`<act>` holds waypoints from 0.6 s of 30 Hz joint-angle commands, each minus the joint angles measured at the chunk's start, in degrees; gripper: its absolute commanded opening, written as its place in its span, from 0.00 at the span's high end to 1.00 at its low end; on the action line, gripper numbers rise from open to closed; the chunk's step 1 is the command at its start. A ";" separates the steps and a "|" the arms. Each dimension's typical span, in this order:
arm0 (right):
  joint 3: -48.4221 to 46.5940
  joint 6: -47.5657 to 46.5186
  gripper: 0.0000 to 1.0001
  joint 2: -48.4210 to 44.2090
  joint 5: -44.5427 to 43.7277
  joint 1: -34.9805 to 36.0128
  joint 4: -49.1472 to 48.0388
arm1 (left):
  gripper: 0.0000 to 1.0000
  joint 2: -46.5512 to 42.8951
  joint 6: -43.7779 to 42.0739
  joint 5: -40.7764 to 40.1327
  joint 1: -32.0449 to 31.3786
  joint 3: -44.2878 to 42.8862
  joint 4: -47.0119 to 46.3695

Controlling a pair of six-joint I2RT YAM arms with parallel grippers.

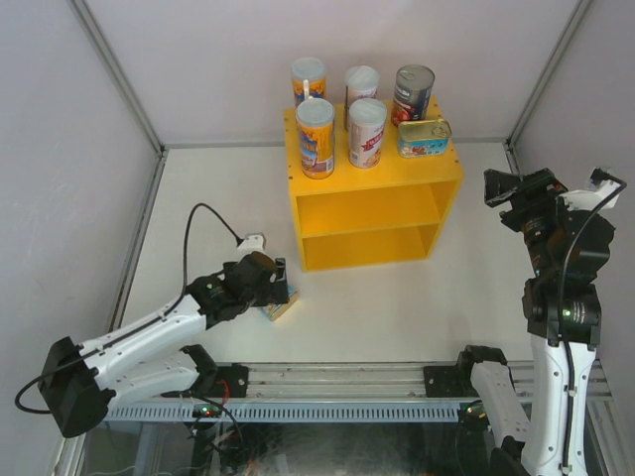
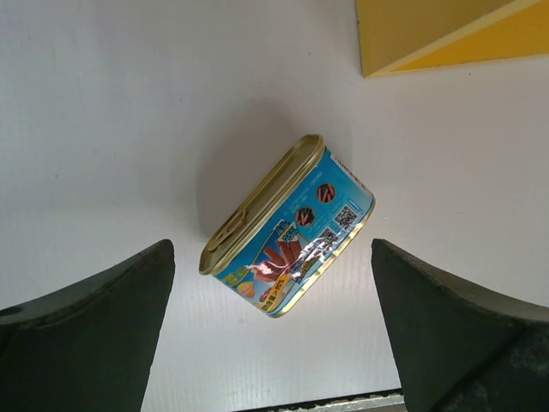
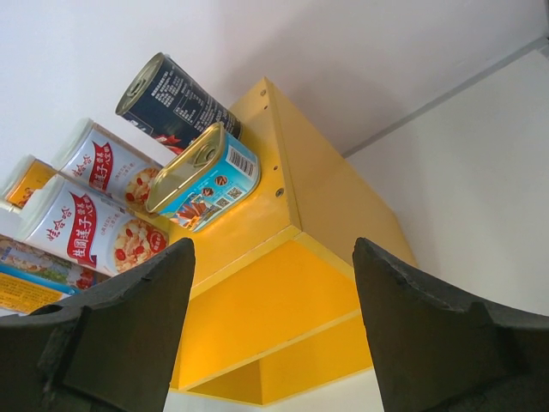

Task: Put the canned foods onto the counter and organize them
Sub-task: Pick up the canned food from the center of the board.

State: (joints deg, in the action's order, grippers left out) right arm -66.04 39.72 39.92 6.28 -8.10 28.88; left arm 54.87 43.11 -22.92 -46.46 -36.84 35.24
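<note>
- Toward the far edge of the tabletop (image 1: 397, 307), at its middle, the top view shows the yellow counter (image 1: 377, 184) with six cans upright on its roof: two orange-blue tubes (image 1: 316, 139), two white-pink tubes (image 1: 367, 134), the red-labelled can (image 1: 414, 94) and the placed blue tin (image 1: 425, 137).
- One can remains off it. The loose blue tin (image 1: 283, 309) lies on the tabletop near the counter's near left corner, well short of the near edge. By that count the task looks nearly finished, with one pick and one placement left.
- The left gripper (image 1: 282, 285) hangs right over that tin. The right gripper (image 1: 493, 188) is raised off the counter's right side and carries nothing.
- From the left wrist, the loose blue tin (image 2: 287, 227) rests on its side, with the gold pull-tab lid facing up-left and the label toward the camera.
- Its long axis runs diagonally from lower left to upper right, so it sits askew to the fingers (image 2: 86, 330). They are spread wide on either side of it and touch nothing.
- From the right wrist, the fingers (image 3: 446, 335) stand apart around open air, aimed at the counter's roof corner.
- The placed blue tin (image 3: 206, 176) sits there lid up, probably just clear of the red-labelled can (image 3: 176, 99), though the steep angle makes that gap uncertain.
</note>
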 commanded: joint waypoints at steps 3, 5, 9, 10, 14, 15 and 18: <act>-0.23 -1.23 0.26 -0.72 -0.04 0.14 -2.98 | 0.00 5.27 -5.94 2.40 0.31 1.10 -5.39; -0.23 -1.31 0.26 -0.66 -0.17 0.13 -2.89 | 0.00 6.07 -6.66 2.92 0.31 1.45 -6.35; -0.23 -1.47 0.26 -0.63 -0.29 0.16 -2.71 | 0.00 7.75 -7.94 3.34 0.31 1.44 -7.15; -0.23 -1.50 0.26 -0.63 -0.40 0.13 -2.60 | 0.00 8.13 -8.22 3.62 0.31 1.42 -7.29; -0.12 -1.53 0.26 -0.46 -0.57 0.11 -2.20 | 0.00 9.14 -8.48 5.07 0.31 1.98 -8.50; 0.13 -1.46 0.26 -0.50 -0.53 0.15 -2.31 | 0.00 9.47 -8.42 5.53 0.31 2.07 -8.63; 0.56 -1.23 0.26 -0.57 -0.66 0.15 -2.54 | 0.00 10.09 -8.21 6.43 0.08 2.35 -8.88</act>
State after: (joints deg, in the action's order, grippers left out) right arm -66.02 39.55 39.48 6.26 -8.10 28.56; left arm 64.55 36.27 -18.44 -46.46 -36.29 28.71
